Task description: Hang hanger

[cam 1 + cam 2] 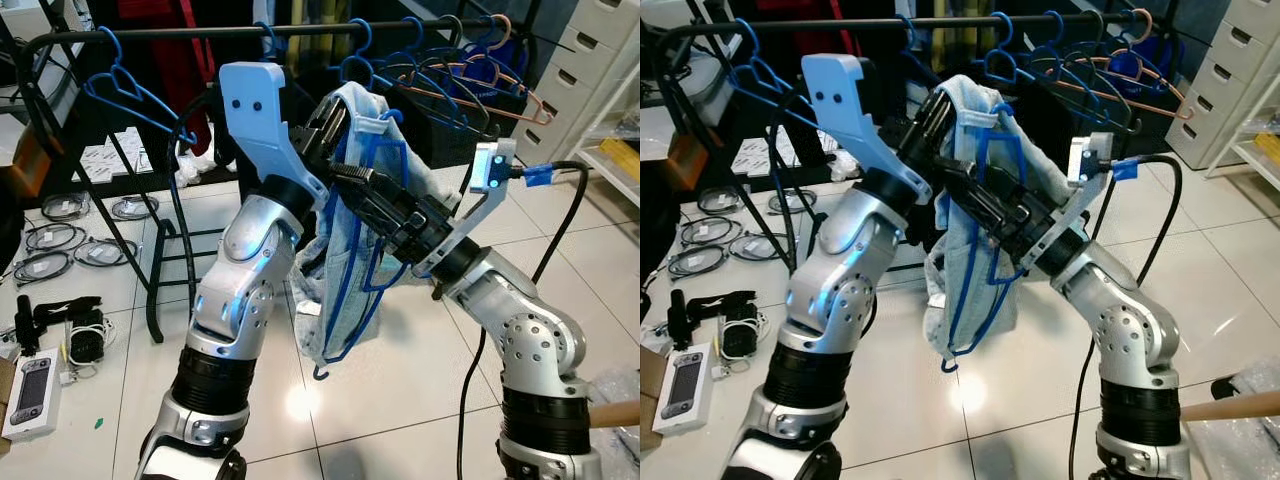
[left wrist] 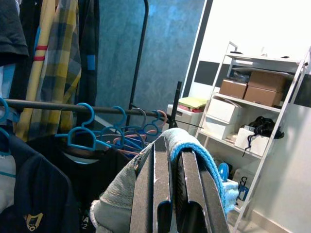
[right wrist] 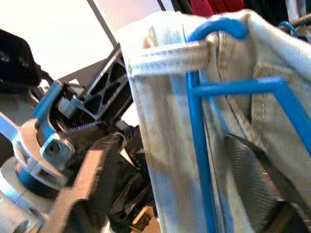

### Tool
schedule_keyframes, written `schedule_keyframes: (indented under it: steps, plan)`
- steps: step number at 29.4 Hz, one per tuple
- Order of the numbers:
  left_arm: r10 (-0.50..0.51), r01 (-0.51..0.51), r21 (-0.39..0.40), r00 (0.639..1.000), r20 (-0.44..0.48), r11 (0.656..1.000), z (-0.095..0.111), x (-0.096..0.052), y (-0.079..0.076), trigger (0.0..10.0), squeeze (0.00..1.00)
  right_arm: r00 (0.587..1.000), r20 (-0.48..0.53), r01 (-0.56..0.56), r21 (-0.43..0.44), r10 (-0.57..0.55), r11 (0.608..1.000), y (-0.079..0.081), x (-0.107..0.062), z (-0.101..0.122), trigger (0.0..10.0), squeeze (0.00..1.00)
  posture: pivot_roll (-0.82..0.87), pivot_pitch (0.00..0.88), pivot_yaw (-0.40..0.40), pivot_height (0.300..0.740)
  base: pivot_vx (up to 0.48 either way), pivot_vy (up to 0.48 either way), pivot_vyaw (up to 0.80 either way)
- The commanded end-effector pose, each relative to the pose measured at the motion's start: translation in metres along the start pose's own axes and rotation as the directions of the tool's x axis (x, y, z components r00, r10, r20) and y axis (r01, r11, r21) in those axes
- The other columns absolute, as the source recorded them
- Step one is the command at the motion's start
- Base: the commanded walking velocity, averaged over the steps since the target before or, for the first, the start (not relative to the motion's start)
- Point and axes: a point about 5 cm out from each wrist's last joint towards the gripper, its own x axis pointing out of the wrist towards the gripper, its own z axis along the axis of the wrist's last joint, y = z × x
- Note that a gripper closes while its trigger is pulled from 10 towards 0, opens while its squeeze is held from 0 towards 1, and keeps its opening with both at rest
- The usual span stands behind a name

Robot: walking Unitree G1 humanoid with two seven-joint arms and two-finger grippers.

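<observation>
both raised grippers, left [image 1: 322,128] and right [image 1: 352,180], pinch the hanger [image 1: 365,215] and jeans [image 1: 340,300] below the rail [image 1: 300,32].

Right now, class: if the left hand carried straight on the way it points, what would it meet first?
Probably the clothes rail with its empty blue hangers; the left hand points up toward them, though depth is unclear.

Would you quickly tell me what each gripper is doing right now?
Left gripper: shut on the denim garment.
Right gripper: shut on the garment and its blue hanger.

Pale denim garment [image 1: 345,250] drapes over the blue hanger [image 1: 365,215], leaving its hook and both grippers' fingertips visible.
</observation>
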Motion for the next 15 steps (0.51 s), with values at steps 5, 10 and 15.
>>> schedule_keyframes:
  steps: [5,10,15]
  plan:
    - [-0.020,0.021,-0.013,0.998,0.065,1.000,0.011,0.000,-0.009,10.0,0.00,0.997,-0.006,0.076,-0.009,-0.076,0.997,-0.010,0.000,-0.003,0.8,0.00,-0.09,0.164,0.026,0.740,0.000,0.000,0.00]
    - [-0.012,0.012,-0.011,0.997,0.074,1.000,0.014,0.000,-0.005,10.0,0.00,0.996,-0.057,0.065,-0.035,-0.067,0.997,-0.010,-0.005,-0.006,10.0,0.00,-0.09,0.164,0.027,0.740,0.000,0.000,0.00]
    - [-0.015,0.016,-0.017,0.997,0.078,1.000,0.015,0.001,-0.006,10.0,0.00,0.996,-0.038,0.074,-0.025,-0.075,0.997,-0.011,-0.009,-0.003,10.0,0.00,-0.09,0.163,0.030,0.740,0.000,0.000,0.00]
